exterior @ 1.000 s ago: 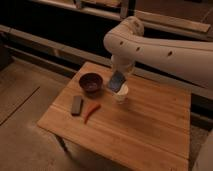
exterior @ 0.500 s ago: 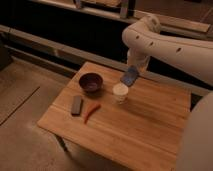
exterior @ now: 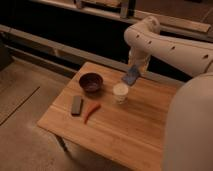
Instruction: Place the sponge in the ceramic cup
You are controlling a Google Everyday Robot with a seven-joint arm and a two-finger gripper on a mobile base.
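Note:
The white ceramic cup (exterior: pixel 120 93) stands upright near the middle of the wooden table (exterior: pixel 130 132). The blue sponge (exterior: pixel 131 76) hangs tilted in the air just above and to the right of the cup's rim. My gripper (exterior: pixel 133 70) reaches down from the white arm at the upper right and is shut on the sponge's upper end. The sponge is not inside the cup.
A wide dark brown bowl (exterior: pixel 91 82) sits left of the cup. A dark grey block (exterior: pixel 76 105) and a thin orange-red object (exterior: pixel 91 111) lie in front of the bowl. Dark rails run behind the table. My white body fills the right side.
The gripper with the sponge has moved from directly over the cup to the right and slightly down. It has moved a little in the last half second.

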